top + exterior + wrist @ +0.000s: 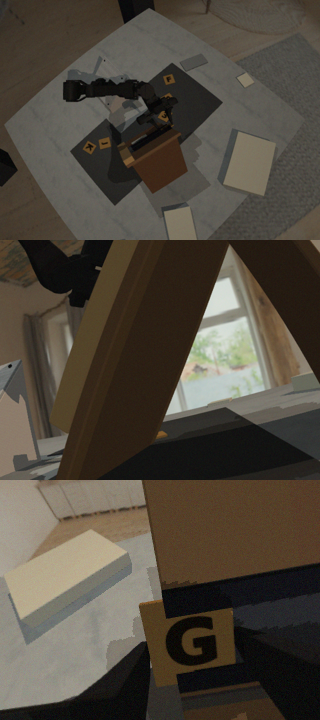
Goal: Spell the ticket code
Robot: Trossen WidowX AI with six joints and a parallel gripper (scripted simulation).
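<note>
My gripper [164, 126] is shut on the G tile [217, 648], at the rail's open end. In the wrist view the rail's dark lips [280, 580] [215, 678] overlap the tile's top and bottom edges on the right; its left part stands outside. The dark rail [149, 139] runs across the brown board [162, 167] [235, 530], with a wooden block [126, 155] at its far end. The F tile [169, 79], 3 tile [164, 116], J tile [104, 142] and K tile [89, 147] lie on the dark mat [201, 103]. Another tile is mostly hidden under the arm. No ticket print is readable.
A pale tent-shaped stand [109, 69] [15, 420] is beside the arm. A large cream box [249, 162] [70, 575] and a second cream box [179, 223] stand near the board. A grey slab [193, 62] and a small cream block [245, 80] lie near the counter's far edge.
</note>
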